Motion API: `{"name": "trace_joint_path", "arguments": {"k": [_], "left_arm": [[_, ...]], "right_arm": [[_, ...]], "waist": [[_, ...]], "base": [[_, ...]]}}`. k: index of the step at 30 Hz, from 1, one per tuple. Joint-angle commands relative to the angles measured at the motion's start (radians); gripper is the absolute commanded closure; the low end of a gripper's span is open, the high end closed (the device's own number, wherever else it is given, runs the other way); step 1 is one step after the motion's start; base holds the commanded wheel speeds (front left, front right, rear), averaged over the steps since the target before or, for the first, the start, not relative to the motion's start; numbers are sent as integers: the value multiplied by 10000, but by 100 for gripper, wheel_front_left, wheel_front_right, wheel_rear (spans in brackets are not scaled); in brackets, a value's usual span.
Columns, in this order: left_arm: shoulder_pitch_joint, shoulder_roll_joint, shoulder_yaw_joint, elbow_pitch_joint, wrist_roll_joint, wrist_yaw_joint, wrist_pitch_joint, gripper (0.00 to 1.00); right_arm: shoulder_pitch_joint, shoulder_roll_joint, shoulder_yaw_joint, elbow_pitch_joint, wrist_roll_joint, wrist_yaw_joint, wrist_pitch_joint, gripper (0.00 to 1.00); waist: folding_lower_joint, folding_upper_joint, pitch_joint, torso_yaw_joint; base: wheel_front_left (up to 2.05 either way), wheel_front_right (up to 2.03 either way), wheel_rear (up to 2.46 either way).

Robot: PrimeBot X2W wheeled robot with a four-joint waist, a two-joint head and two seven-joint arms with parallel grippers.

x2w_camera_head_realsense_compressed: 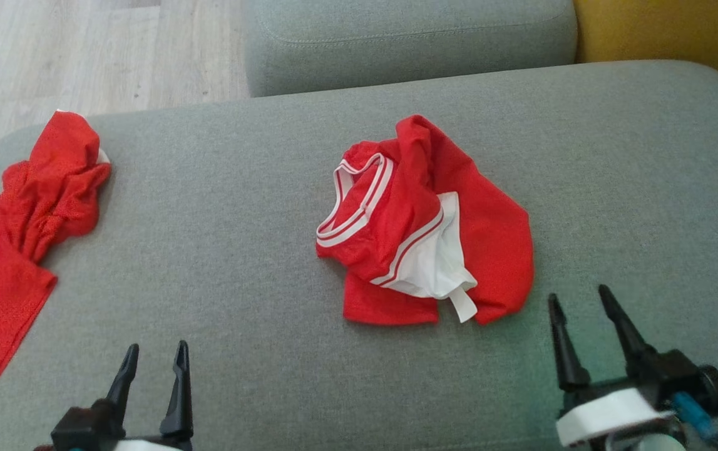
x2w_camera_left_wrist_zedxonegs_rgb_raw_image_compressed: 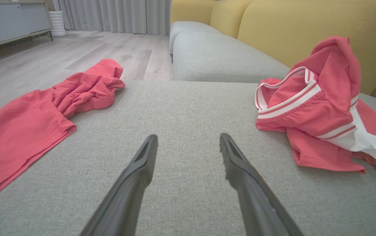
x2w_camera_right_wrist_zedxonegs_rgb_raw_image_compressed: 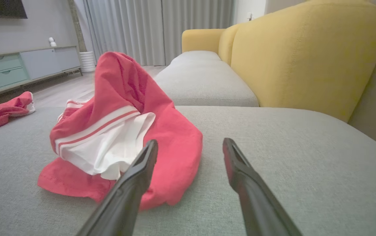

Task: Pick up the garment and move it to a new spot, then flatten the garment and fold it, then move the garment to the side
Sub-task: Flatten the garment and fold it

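A wide grey woven-fabric sofa seat spreads across the head view, with a mustard-yellow padded backrest behind it and pale wood-plank flooring beyond its far left edge. At the seat's left end lies a plain red mesh garment, half spread, its lower part running out of the head view's left edge.

Near the middle of the seat, a little toward the robot's right, sits the crumpled red jersey with white panel and striped trim, which is most likely the piece to be handled. It is heaped on itself, one fold standing up at the back and the white panel lying uppermost toward the robot.

It looks light, thin and wholly limp. It should lift with little effort, sag from any single pinch and drag its loose folds along. The weave may slide on the dark fingers, so a shallow nip could slip.

The right gripper hovers just beside the jersey's near right edge, jaws spread wide and holding nothing. The left gripper is well apart from it, over bare cushion, equally released.

The doubled striped band or the red hem at the near edge looks like the firmest place to pinch.
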Motion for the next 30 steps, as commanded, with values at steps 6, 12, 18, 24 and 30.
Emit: {"name": "trace_joint_path", "arguments": {"k": [6, 12, 18, 24, 30], "left_arm": [[-483, 36, 177, -304, -93, 55, -78, 0], [-753, 36, -79, -245, -261, 146, -78, 0], [-907, 36, -296, -285, -402, 304, -78, 0], [-1021, 36, -260, -286, -449, 345, -78, 0], [-1188, 36, -336, -294, -415, 364, -78, 0]], "right_arm": [[-1446, -385, 1438, 118, -1082, -7, 5, 0], [-3193, -1466, 4249, 1674, -1029, -7, 1925, 0], [-4205, -2236, 5518, 2325, -382, -7, 3061, 0], [-4647, -2489, 5866, 2630, -85, -7, 3534, 0], [-5096, -2649, 6448, 2913, 299, -7, 3966, 0]], "waist": [[0, 0, 160, 104], [0, 0, 304, 449], [0, 0, 481, 746], [0, 0, 730, 858], [0, 0, 1013, 824]], "base": [[0, 0, 0], [0, 0, 0], [0, 0, 0], [0, 0, 0], [0, 0, 0]]}}
